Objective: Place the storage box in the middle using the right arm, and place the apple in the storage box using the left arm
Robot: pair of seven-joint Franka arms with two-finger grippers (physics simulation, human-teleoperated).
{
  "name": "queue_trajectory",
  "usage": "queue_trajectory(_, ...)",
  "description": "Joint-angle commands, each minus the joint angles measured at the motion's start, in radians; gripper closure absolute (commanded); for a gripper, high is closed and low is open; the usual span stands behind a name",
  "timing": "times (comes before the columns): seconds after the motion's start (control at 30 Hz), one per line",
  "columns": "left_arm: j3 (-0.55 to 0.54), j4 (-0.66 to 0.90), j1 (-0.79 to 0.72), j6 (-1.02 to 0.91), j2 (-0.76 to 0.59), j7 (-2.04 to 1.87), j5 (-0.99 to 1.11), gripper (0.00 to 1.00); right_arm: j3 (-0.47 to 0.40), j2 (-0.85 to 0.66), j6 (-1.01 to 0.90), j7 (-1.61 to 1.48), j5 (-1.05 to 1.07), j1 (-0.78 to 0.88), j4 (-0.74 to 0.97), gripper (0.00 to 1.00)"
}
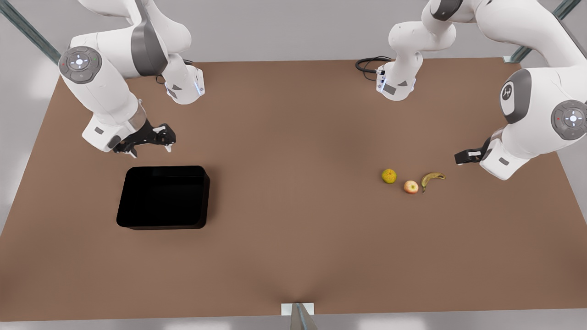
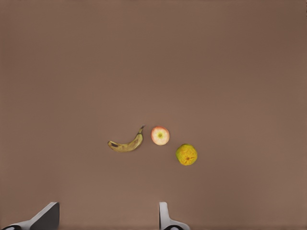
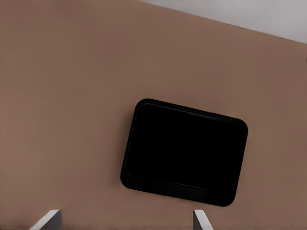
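On my front feed the storage box (image 1: 163, 197) sits flat on the brown table (image 1: 293, 256), well over toward the front view's left, its black interior facing up and nothing inside it. In the right wrist view the same box (image 3: 184, 152) lies below the camera, clear of both fingertips (image 3: 48, 219), which stand far apart with bare table between them. So I read the right gripper (image 1: 149, 142) as spread wide and holding nothing; in the front view it hangs just beyond the box's far wall, apart from it, at the end of the right arm (image 1: 103, 87).

The apple (image 1: 411, 186) rests on the table toward the front view's right, well apart from the box. It lies between a yellow-green round fruit (image 1: 389, 176) and a brown-spotted banana (image 1: 432, 178), the three in a short row, close together. From the left wrist camera I see the apple (image 2: 160, 135) just beside the banana's (image 2: 126, 144) stem tip, with the round fruit (image 2: 186, 155) a little farther off on its other side.

The left gripper (image 1: 467, 156) hovers above the table beside that row, nearest the banana and touching none of the fruit. Its fingertips (image 2: 45, 216) show in the left wrist view set wide, empty. The left arm (image 1: 536, 114) carries a looped black cable (image 1: 370, 65) at its base.
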Motion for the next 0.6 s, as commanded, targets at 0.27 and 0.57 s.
queue_trajectory(0.27, -0.003, -0.209, 0.006, 0.266, 0.06, -0.015, -0.003, 0.0, 0.043, 0.08, 0.092, 0.253, 0.002, 0.014, -0.078, 0.0)
queue_trajectory(0.57, -0.003, -0.58, -0.004, 0.556, 0.005, -0.009, -0.015, 0.0, 0.027, 0.249, 0.394, 0.262, -0.034, -0.025, -0.141, 0.0)
